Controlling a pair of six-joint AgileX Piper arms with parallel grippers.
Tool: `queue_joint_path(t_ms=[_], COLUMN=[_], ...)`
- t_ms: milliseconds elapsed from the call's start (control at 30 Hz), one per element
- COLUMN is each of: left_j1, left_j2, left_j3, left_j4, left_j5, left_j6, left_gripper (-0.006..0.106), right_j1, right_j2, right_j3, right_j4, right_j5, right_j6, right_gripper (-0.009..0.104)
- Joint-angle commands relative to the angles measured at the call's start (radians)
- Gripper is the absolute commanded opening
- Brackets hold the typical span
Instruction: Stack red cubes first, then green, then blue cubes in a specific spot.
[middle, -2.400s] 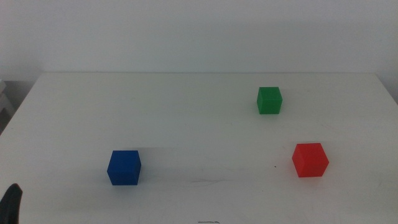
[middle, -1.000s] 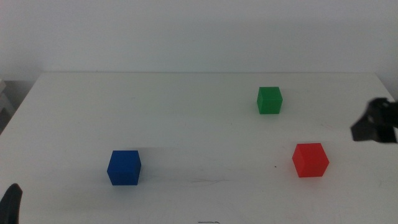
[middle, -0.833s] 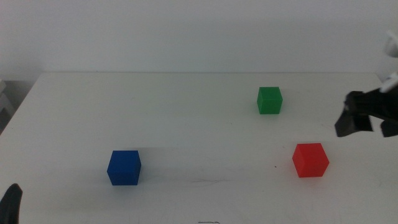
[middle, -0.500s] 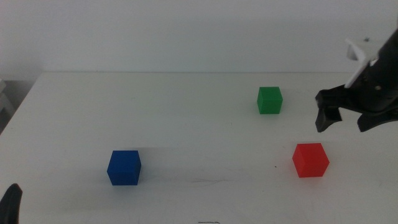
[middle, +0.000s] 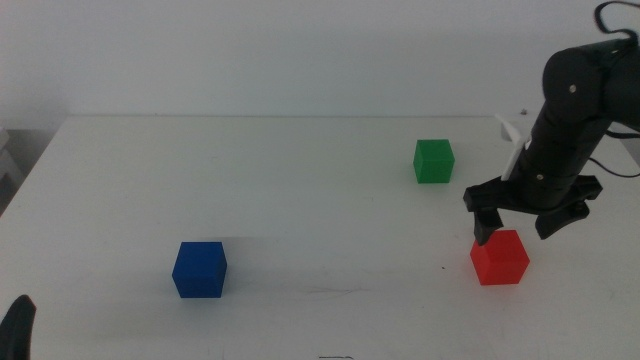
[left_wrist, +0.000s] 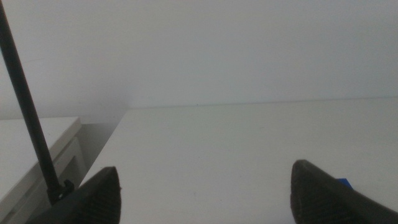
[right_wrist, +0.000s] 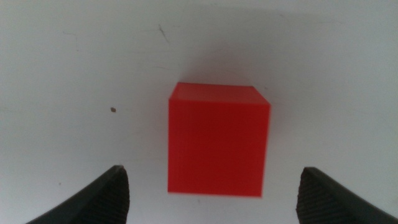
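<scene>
The red cube (middle: 499, 257) sits at the front right of the white table, and it fills the middle of the right wrist view (right_wrist: 217, 140). My right gripper (middle: 515, 228) hangs open just above it, one jaw on each side and not touching; the right wrist view (right_wrist: 212, 182) shows the same. The green cube (middle: 433, 161) stands behind the red one. The blue cube (middle: 199, 269) sits at the front left; only its corner (left_wrist: 343, 183) shows in the left wrist view. My left gripper (left_wrist: 205, 183) is open and empty, held high at the front left corner (middle: 18, 325).
The white table (middle: 300, 190) ends at a white wall at the back. A thin black rod (left_wrist: 25, 106) stands beside the table's left edge, with a lower white surface (left_wrist: 31, 143) next to it.
My right arm has come in from the right and moved left and down until its open jaws hang over the red cube. The cubes and the left gripper have not moved.
</scene>
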Motion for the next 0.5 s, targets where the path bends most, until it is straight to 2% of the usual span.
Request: queue_joint_path(t_ms=[0,233,467], left_j1=[-0.002,-0.002,-0.002], left_j2=[-0.02,-0.02,-0.02], left_j3=[-0.003,-0.003,-0.003], left_j4=[-0.005,-0.005,-0.005], left_j5=[-0.077,-0.077,-0.077], left_j6=[-0.012,-0.012,-0.012], left_gripper=[0.094,0.094,0.094], right_j1=[0.004,0.004,0.003], right_j2=[-0.03,0.025,0.084], right_j3=[-0.032,-0.032,-0.032], right_j4=[-0.016,-0.034,-0.022], right_j5=[-0.026,-0.047,-0.046], right_j6=[0.0,0.001,0.001], right_gripper=[0.094,0.094,0.092])
